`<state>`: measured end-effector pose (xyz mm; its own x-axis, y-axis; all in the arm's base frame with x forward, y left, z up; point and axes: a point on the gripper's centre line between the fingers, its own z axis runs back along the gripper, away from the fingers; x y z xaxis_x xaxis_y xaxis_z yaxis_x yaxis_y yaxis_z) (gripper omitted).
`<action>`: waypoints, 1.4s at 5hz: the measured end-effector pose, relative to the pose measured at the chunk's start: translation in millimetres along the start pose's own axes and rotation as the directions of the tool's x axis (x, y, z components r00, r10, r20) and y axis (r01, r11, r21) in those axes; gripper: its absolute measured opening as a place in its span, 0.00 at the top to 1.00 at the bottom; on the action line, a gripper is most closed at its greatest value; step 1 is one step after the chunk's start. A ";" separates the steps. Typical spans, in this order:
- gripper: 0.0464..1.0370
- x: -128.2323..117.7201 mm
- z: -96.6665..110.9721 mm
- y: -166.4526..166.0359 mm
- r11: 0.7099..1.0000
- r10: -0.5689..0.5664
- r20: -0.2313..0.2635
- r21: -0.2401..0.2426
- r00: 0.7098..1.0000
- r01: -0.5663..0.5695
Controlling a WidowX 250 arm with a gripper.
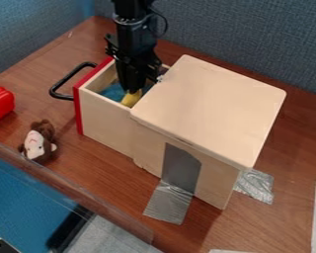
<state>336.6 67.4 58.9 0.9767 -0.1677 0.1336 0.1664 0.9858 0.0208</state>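
So the black gripper (132, 89) is hanging nose-down inside the open drawer (106, 121), right at a yellow thing (130, 99) that sits over the blue lining (112, 92). Can't tell if the gripper is spread, pressed together or actually pinching that yellow thing, it's all dark from this angle, but the two look to be touching. Coming in steep makes sense imo, since the drawer walls are all round it and the wooden top board (210, 108) of the box is just beside the arm, so that edge is what I'd watch for bumps. The near drawer wall also hides part of the inside, so no idea how deep the yellow thing sits

The drawer sticks out of the box with its red front (78, 111) and black handle (67, 80) facing away from it, and that's probably why there's room for the gripper at all. Silver tape (169, 202) runs from the box down onto the table (111, 158), with another patch (255, 185) at the far corner, I'd guess to keep the box from sliding. A brown monkey toy (39, 142) lies near the drawer, and a red object (0, 105) is further out by the view's edge, neither one in the way
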 end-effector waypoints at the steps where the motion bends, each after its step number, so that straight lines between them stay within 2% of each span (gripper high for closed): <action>1: 0.46 -5.9 2.0 17.7 0.999 0.043 0.001 -0.001 0.999 -0.043; 2: 0.15 -6.5 -1.2 23.9 0.999 0.047 -0.007 0.014 0.999 -0.047; 3: 0.04 -5.8 -4.0 26.5 0.999 0.041 -0.015 0.024 0.999 -0.041; 5: 0.07 -10.9 -12.8 19.8 0.999 0.023 -0.011 0.041 1.000 -0.023; 6: 0.34 -12.2 -18.1 23.0 0.998 0.020 -0.017 0.068 1.000 -0.019; 7: 0.68 -11.4 -21.4 23.3 0.997 0.012 -0.014 0.079 1.000 -0.010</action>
<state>332.2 92.3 36.6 0.9803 -0.1563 0.1204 0.1450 0.9846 0.0973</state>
